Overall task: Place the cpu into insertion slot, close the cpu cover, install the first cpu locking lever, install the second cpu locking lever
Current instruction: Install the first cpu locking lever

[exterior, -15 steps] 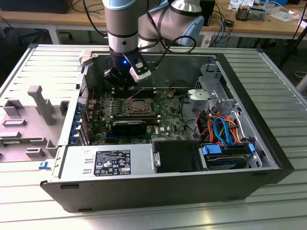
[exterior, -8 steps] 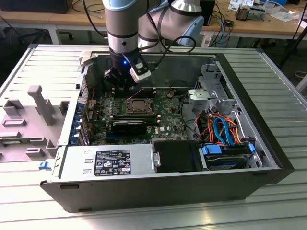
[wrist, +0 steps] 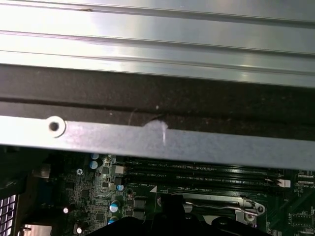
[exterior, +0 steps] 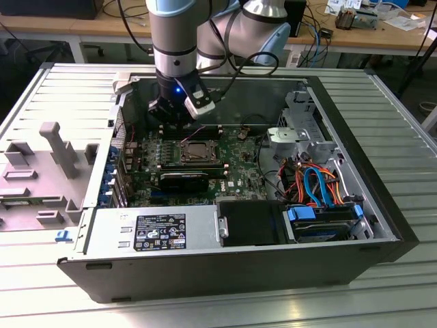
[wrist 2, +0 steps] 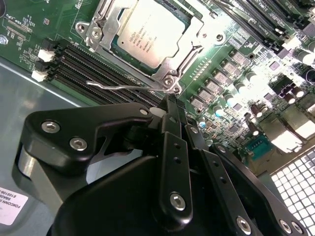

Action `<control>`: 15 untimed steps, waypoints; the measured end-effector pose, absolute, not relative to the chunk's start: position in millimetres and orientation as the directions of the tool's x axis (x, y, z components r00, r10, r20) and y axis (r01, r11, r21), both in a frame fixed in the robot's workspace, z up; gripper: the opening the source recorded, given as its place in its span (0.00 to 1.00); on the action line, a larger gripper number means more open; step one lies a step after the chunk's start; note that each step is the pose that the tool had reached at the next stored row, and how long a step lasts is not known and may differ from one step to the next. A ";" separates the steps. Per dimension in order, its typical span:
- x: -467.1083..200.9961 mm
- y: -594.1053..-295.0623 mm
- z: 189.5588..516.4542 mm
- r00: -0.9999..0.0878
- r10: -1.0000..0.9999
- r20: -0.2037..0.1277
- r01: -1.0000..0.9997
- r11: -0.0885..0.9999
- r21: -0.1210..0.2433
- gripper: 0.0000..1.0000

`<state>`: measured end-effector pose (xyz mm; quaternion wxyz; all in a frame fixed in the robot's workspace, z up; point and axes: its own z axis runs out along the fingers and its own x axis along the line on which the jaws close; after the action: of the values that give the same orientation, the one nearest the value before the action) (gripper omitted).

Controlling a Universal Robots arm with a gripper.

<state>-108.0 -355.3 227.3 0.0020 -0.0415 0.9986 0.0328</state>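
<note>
The cpu [wrist 2: 147, 32], dull silver on top, lies in the insertion slot [exterior: 196, 150] on the green board. The cpu cover [wrist 2: 191, 53], a silver frame, lies down around it. A thin wire locking lever [wrist 2: 125, 86] runs along the socket's edge beside the black memory slots [wrist 2: 83, 64], its hooked end free. My gripper [wrist 2: 171, 101] is shut, its black fingertips [wrist 2: 173, 118] just off the socket corner where the lever [wrist: 216, 207] is hinged. In the exterior view the gripper [exterior: 175, 117] hangs over the board just behind the socket.
The open computer case [exterior: 382, 205] lies on a ribbed metal table. Its metal wall [wrist: 157, 142] stands close behind the gripper. Capacitors and heat sinks [wrist 2: 236, 93] flank the socket. A power supply [exterior: 153, 232], drive bay and coloured cables [exterior: 314, 184] fill the near side.
</note>
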 end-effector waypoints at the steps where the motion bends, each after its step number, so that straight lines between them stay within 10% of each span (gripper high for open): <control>1: -108.0 -355.3 227.1 -0.997 -0.083 -0.007 -0.083 0.994 0.065 0.11; 15: -107.8 -355.3 224.5 -0.997 -0.083 -0.007 -0.083 0.994 0.065 0.11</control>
<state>-107.8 -355.3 224.5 0.0020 -0.0415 0.9986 0.0328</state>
